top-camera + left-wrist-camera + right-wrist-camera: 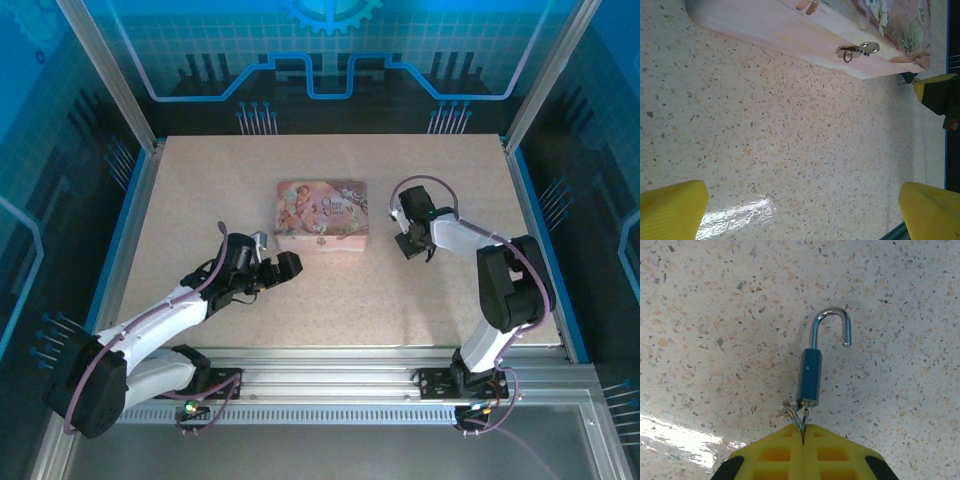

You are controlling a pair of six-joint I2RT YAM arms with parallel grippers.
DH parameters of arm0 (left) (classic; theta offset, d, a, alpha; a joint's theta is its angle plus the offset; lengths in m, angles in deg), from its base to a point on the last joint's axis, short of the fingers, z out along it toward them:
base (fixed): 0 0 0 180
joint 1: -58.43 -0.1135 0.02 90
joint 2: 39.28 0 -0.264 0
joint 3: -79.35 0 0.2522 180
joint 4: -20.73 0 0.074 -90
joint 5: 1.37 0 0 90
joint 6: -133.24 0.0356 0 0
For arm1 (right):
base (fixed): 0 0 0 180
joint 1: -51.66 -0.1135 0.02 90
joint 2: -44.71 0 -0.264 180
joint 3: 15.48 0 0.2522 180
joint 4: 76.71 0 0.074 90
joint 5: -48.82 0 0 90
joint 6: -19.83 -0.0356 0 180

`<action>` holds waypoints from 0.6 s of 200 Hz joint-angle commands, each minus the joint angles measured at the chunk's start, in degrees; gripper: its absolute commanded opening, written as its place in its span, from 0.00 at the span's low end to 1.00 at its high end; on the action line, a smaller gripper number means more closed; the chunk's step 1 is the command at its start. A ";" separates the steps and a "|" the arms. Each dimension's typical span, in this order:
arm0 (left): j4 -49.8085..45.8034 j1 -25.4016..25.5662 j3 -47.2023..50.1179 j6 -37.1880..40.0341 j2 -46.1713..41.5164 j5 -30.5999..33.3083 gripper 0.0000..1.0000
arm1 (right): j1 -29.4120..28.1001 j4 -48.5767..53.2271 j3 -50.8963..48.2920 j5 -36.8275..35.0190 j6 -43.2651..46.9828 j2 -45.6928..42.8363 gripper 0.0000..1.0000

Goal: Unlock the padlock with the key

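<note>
Desk (200, 200): speckled, w/ pink tin (322, 217) mid-desk, picture side up. Tin's front clasp (858, 50) is bare in the L wrist view, no lock on it.

L hand (276, 255): jaws wide apart, nothing in them. It's low over the desk by the tin's near-left corner, aimed along the tin's front.

R hand (802, 436): closed tight, pinching the key. It sits right of the tin, apart from it.

Padlock (809, 374): small, blue-bodied, off the tin, directly ahead of R hand. Its long axis runs straight out from that hand, in line w/ the key. Keyhole end faces the hand, shackle (814, 335) at the far end. The shackle's hook tip stands clear of the body, so the lock reads as sprung open. Can't tell if it lies on the desk or hangs just above.

Key (800, 419): thin sliver, head clamped in R hand, blade up into the padlock's base.

Judgement: R arm is the one on the job. L hand is well apart from the lock, on the tin's other side. The turn looks done. If anything's left, it's drawing the key back along that same axis. That needs the padlock held, else it'll prob. trail the hand.
</note>
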 commanded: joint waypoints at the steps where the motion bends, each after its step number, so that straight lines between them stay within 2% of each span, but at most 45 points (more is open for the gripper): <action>1: -1.41 -0.57 -0.04 0.94 -0.78 0.64 0.99 | 1.19 1.41 1.58 1.67 -2.17 0.48 0.00; 59: -1.94 -0.75 0.14 0.83 -1.49 0.75 0.99 | 3.57 2.97 2.10 -0.55 -5.90 -1.15 0.27; 120: -3.31 -1.02 -0.71 1.33 -2.18 1.75 0.99 | 3.64 4.41 2.72 0.00 -7.39 -6.10 0.31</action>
